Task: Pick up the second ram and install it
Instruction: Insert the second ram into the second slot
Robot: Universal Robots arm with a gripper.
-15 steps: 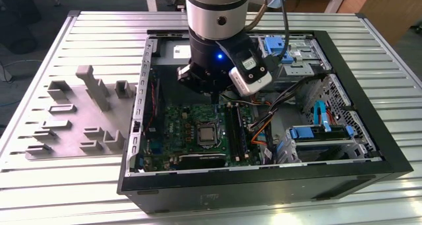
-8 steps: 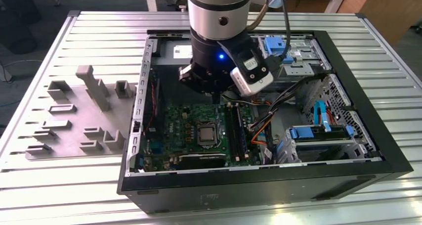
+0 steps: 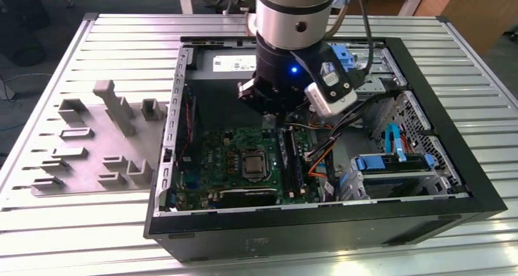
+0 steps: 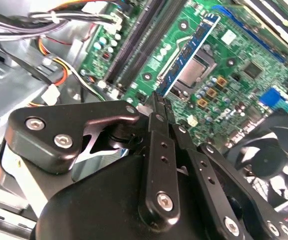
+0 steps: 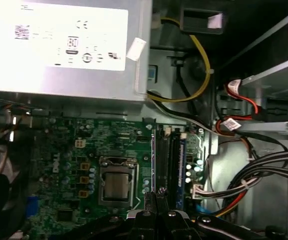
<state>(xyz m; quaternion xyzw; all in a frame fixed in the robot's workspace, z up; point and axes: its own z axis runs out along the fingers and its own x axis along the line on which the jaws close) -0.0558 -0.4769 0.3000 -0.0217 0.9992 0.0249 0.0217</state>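
Over green board [image 4: 271,55], jaws pinched shut on second ram [image 4: 188,57], at its near end. Stick hangs just beside black slots [image 4: 139,40], seems not lined up. Might tilt, miss slot, bump wires [image 4: 34,17].

Matt black tool [image 4: 158,102], smooth circuit-board second ram [image 4: 188,56]
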